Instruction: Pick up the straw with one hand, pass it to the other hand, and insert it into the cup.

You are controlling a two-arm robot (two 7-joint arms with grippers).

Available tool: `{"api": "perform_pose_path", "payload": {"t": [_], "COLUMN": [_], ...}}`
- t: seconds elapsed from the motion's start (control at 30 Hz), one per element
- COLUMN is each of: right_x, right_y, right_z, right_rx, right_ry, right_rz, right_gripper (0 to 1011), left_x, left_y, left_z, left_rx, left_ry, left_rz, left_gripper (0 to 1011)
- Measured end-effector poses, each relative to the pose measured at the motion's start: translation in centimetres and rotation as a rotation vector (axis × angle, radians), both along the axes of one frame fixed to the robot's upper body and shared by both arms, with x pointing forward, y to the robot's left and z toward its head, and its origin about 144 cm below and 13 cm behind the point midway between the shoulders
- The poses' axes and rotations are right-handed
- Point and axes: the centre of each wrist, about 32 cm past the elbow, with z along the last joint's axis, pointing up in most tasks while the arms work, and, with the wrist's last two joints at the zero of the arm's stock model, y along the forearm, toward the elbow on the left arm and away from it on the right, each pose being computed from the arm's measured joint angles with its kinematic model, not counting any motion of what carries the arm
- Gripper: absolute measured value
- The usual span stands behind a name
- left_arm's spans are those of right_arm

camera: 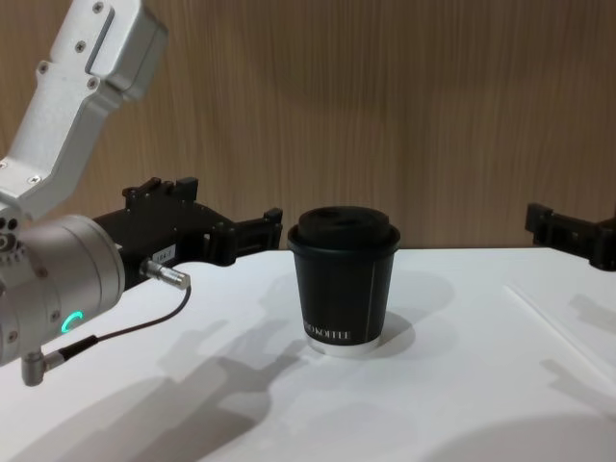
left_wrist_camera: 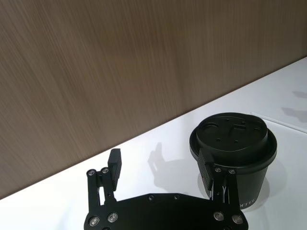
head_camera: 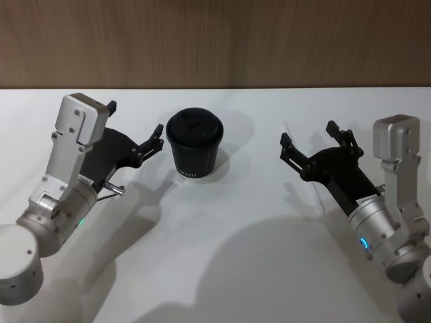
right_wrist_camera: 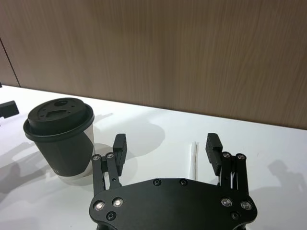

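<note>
One small black paper cup with a domed black lid (head_camera: 194, 145) stands on the white tabletop (head_camera: 236, 262) between two black grippers. The left gripper (head_camera: 135, 121) extends level above the tabletop, fingers spread, one fingertip just beside the cup's lid. The right gripper (head_camera: 308, 134), fingers also spread wide, hangs well to the cup's right. Its wrist view shows the single thin white straw (right_wrist_camera: 193, 160) lying flat on the tabletop between those fingers, a detail only faint from the chest.
</note>
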Motion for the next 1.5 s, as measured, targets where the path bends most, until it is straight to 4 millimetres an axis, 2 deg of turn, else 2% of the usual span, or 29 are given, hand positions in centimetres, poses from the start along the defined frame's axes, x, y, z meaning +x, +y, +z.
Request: {"api": "perform_pose_path", "payload": {"t": [1.5], "right_x": [0.0], "right_y": [0.0], "right_z": [0.0], "right_rx": [0.0], "right_ry": [0.0], "right_rz": [0.0], "right_gripper": [1001], "left_x": [0.0], "left_y": [0.0], "left_z": [0.0], "left_rx": [0.0], "left_ry": [0.0], "left_rz": [0.0], "left_gripper": [1003]}}
